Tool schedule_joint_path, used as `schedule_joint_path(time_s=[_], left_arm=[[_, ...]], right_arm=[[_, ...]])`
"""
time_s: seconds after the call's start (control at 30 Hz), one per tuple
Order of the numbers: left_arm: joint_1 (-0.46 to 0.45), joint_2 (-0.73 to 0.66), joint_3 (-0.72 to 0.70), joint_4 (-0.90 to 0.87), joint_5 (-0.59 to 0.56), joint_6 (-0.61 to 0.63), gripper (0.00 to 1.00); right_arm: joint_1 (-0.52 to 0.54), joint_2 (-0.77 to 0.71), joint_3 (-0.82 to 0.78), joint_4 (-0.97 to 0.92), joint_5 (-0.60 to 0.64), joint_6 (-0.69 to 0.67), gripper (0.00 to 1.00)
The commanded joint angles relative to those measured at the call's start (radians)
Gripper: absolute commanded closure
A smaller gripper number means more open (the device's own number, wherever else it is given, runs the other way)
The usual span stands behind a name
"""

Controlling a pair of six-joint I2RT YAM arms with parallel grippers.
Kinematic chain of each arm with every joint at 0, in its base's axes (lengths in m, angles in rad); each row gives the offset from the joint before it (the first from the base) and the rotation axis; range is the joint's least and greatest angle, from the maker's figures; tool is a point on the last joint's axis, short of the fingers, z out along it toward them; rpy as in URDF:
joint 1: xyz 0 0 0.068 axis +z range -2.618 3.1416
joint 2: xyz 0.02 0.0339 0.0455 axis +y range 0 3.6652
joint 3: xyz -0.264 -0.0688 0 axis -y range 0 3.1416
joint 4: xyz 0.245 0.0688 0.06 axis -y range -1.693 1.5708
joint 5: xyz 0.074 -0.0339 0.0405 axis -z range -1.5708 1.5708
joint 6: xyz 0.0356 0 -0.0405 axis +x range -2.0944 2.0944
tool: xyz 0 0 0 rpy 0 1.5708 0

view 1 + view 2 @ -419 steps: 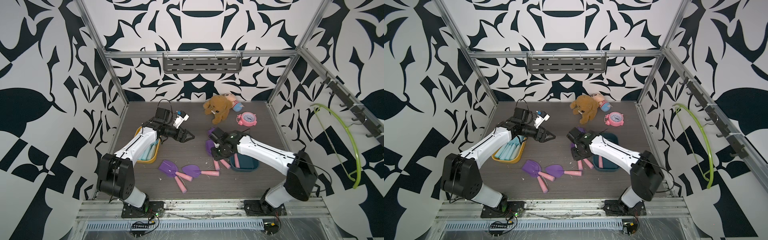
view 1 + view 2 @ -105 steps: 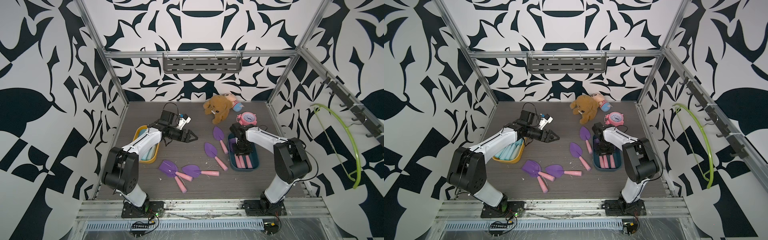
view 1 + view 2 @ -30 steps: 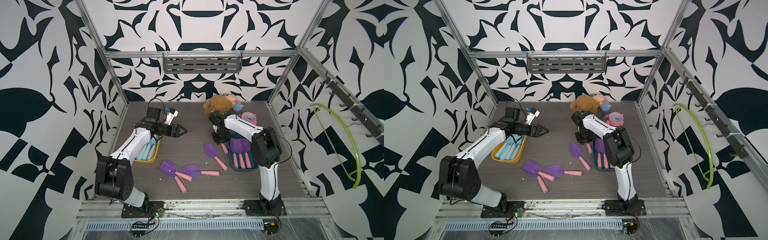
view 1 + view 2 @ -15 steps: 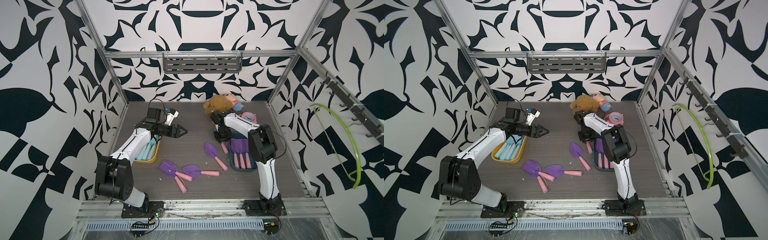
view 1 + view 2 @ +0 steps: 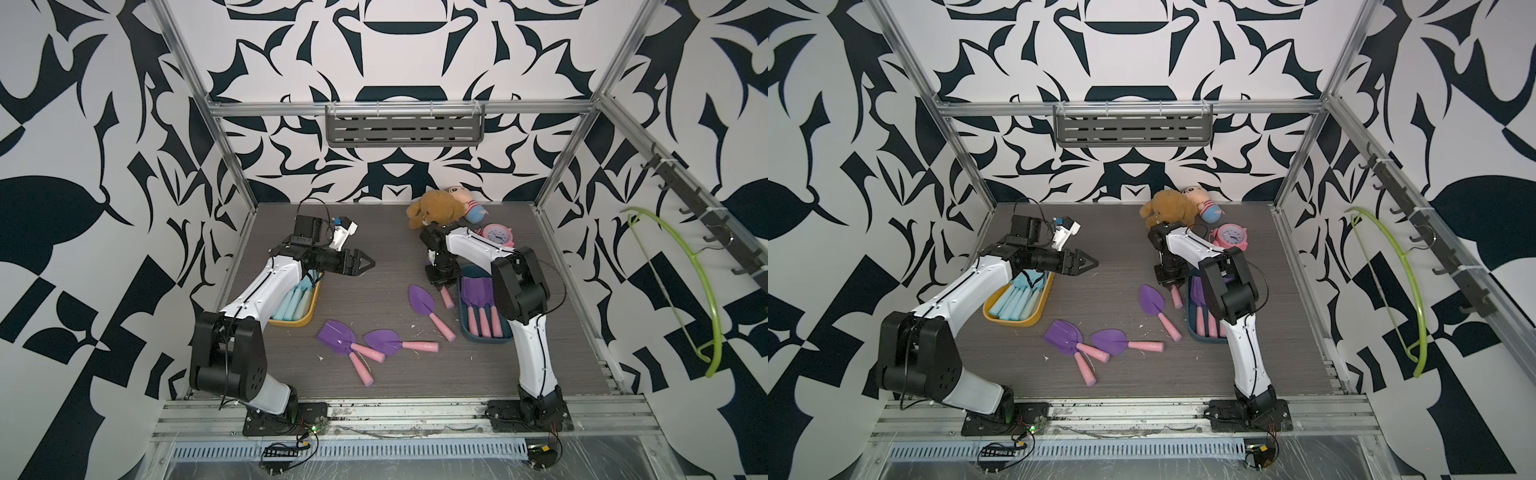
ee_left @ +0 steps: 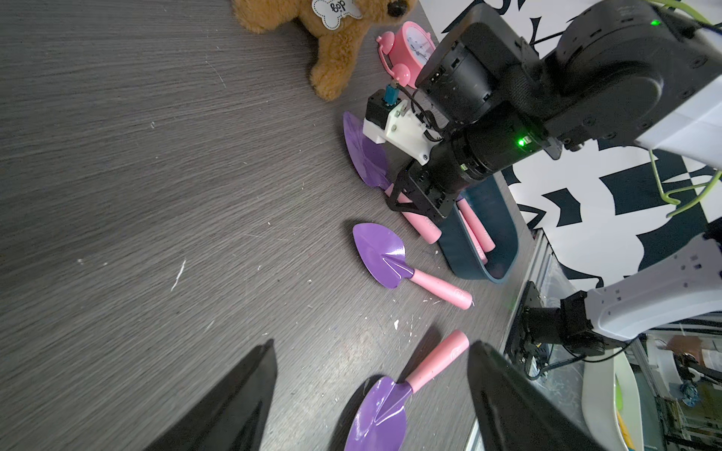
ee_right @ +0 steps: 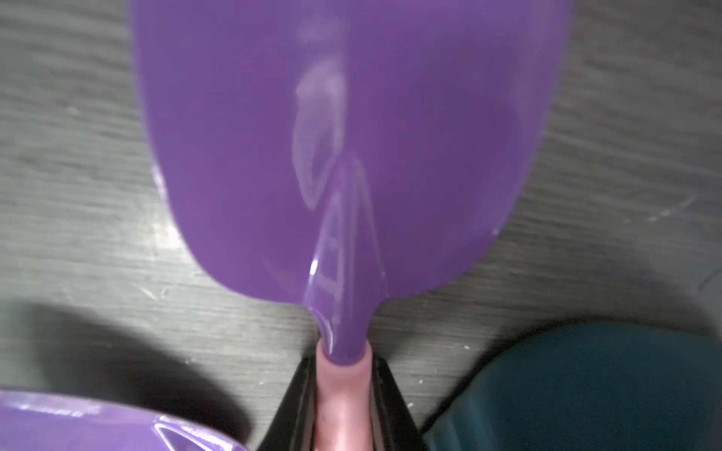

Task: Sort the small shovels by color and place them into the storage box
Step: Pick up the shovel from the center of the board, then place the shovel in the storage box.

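**Top views.** The right gripper (image 5: 444, 286) is down at the table, jaws clamped on the pink handle of a purple shovel (image 5: 447, 298) just beside the dark teal box (image 5: 486, 338). The left gripper (image 5: 368, 262) hovers empty, jaws wide apart, near the yellow box (image 5: 291, 323).

**Left wrist view.** The held shovel lies roughly parallel to the teal box. The step probably calls for a straight lift, then a short sideways shift. The blade must clear the rim.

**Right wrist view.** The pads (image 7: 293, 410) grip the handle close to the blade neck, which should limit swing.

**Count.**
- Purple shovels outside the box: five, namely the held one and four loose purple shovels (image 5: 1152, 301).
- Pink handles inside the teal box: three.
- Blue shovels (image 5: 1017, 301) in the yellow box: packed too closely to count.
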Motion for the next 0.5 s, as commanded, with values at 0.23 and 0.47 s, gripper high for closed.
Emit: schedule_joint_path(time_s=[0.23, 0.47], left_arm=[[-0.025, 0.019, -0.001, 0.008, 0.050, 0.003, 0.16], [-0.151, 0.080, 0.047, -0.036, 0.050, 0.031, 0.16]], right_arm=[[-0.005, -0.222, -0.016, 0.050, -0.026, 0.011, 0.89], [-0.045, -0.469, -0.177, 0.012, 0.019, 0.015, 0.91]])
